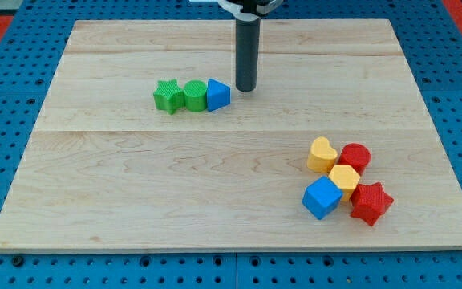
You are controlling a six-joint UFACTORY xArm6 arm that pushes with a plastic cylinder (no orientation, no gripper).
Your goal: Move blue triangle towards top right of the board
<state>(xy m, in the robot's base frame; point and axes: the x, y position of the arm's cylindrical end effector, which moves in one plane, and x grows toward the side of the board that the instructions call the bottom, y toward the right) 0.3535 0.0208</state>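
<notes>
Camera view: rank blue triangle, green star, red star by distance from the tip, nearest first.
From my tip:
1. blue triangle, just to the tip's left
2. green star, far left end of that row
3. red star, bottom right cluster

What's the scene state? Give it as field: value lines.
board: wooden board on a blue pegboard
tip: my tip on the board, just to the view's right of the blue triangle, slightly above it
target: blue triangle, upper middle of the board, not yet at top right
row: green star, green block, then the blue triangle, side by side and touching
cluster, lower right: yellow heart, red block, yellow block, blue cube, red star
</notes>
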